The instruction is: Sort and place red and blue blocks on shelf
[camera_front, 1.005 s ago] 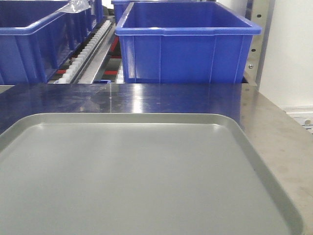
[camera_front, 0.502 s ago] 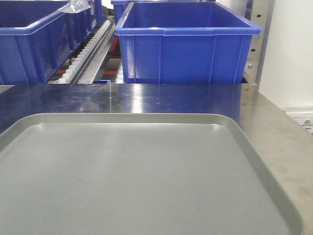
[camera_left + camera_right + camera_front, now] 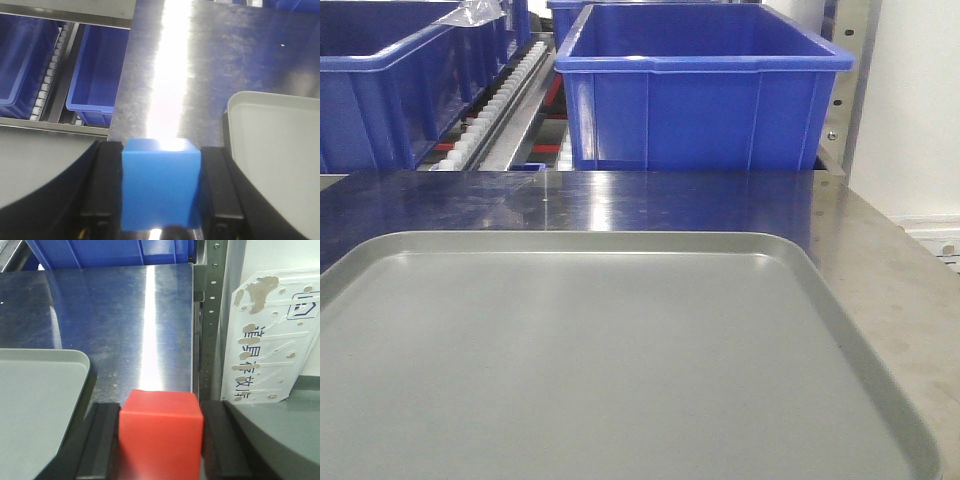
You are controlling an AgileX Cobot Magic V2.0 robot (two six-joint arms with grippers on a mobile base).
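Both cubes are in hand, neither on the shelf (image 3: 502, 98) yet. The left gripper (image 3: 160, 189) is clamped on the blue block (image 3: 160, 180). The right gripper (image 3: 160, 436) pinches the red block (image 3: 161, 430) likewise. Ahead of the left pincer runs bare steel table (image 3: 165, 65), with the grey tray (image 3: 275, 150) close on its right and blue bins (image 3: 97, 65) ahead-left past the table edge. The right pincer has the tray to its left and a perforated post (image 3: 212, 315) to its right, a narrower lane. Carrying and release remain.
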